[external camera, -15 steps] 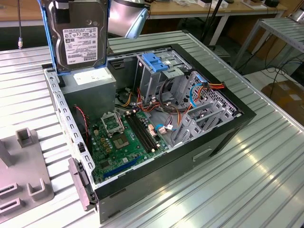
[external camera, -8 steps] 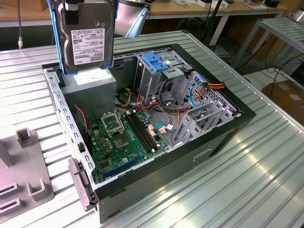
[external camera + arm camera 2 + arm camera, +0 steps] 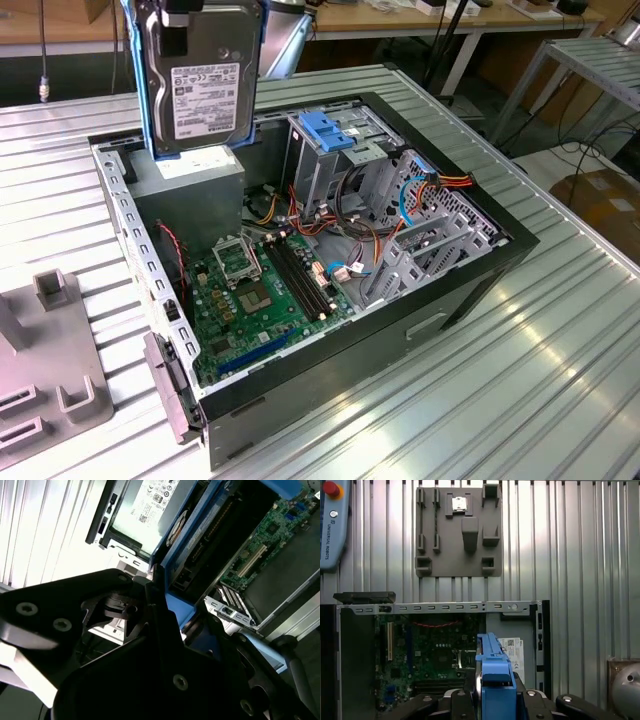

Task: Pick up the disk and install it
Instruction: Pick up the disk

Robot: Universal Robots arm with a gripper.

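Note:
The disk (image 3: 200, 85), grey metal with a white label and blue carrier rails, hangs upright in the air over the back corner of the open computer case (image 3: 470, 290). My gripper (image 3: 178, 25) is shut on its top edge. In the first wrist view the disk (image 3: 495, 680) appears edge-on as a blue rail, and the gripper (image 3: 495, 702) clamps it from both sides above the motherboard (image 3: 435, 655). In the second wrist view the disk's blue frame (image 3: 200, 535) runs away from the black gripper body (image 3: 150, 645).
Inside the case are a grey power-supply box (image 3: 190, 190) right under the disk, a metal drive cage with a blue latch (image 3: 335, 130), the green motherboard (image 3: 265, 285) and loose cables (image 3: 420, 195). A grey fixture plate (image 3: 50, 370) lies on the ribbed table at the exterior view's left.

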